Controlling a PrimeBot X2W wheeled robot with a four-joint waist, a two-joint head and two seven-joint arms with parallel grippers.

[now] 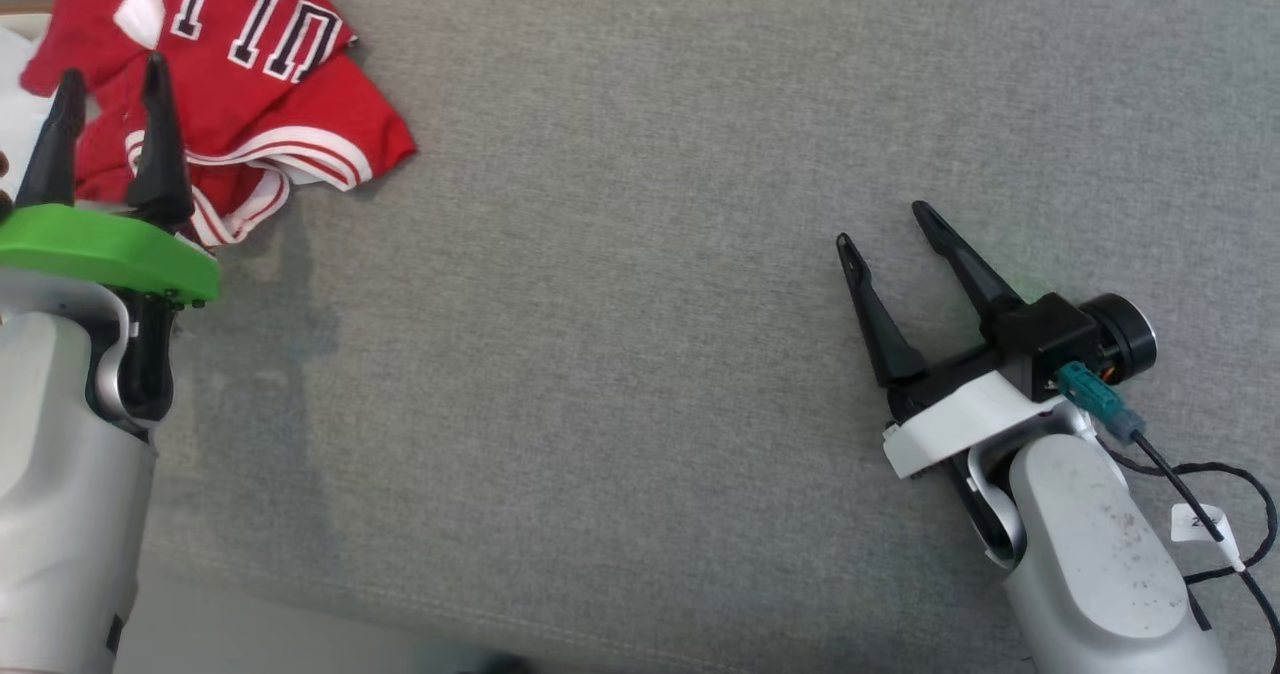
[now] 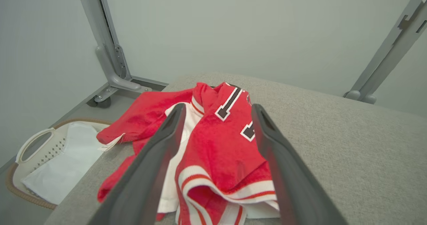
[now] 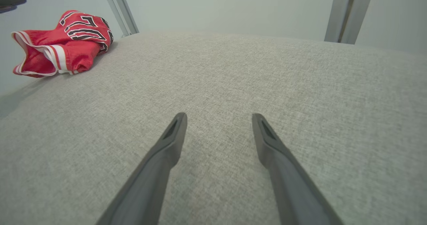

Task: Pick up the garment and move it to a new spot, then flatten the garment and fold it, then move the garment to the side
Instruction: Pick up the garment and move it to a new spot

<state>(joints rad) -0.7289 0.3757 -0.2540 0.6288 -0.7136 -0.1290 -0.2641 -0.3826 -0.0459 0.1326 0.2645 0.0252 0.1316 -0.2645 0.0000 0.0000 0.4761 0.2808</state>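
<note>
Red crumpled basketball jersey [image 1: 250, 84] with white-and-red striped trim lies bunched at the far left corner of a grey woven fabric surface [image 1: 640, 254]. In the left wrist view part of it droops over the edge, above a pale plastic laundry basket [image 2: 33, 145] holding white cloth on the floor.

The left gripper [image 1: 112, 69], two long dark fingers above a green bracket, points at the jersey's near edge. Its jaws are spread wide and grip nothing. Whether the tips touch the cloth cannot be told. The right gripper [image 1: 882, 224] is well apart, over bare fabric at the lower right, also spread wide and empty.

The step in hand appears to be the first pickup. To do it well, the left fingers should straddle a raised fold, such as the striped hem between them in the wrist view, and close on several layers at once. Lifting straight up before carrying toward the open middle would stop the hanging part from dragging the jersey off the edge.

Black block letters outlined in white run across the jersey. In the head view they read "ULL", upside down, with the rest folded away. A small white tag [image 1: 1197, 521] on the right arm's cable carries marks too small to read.
</note>
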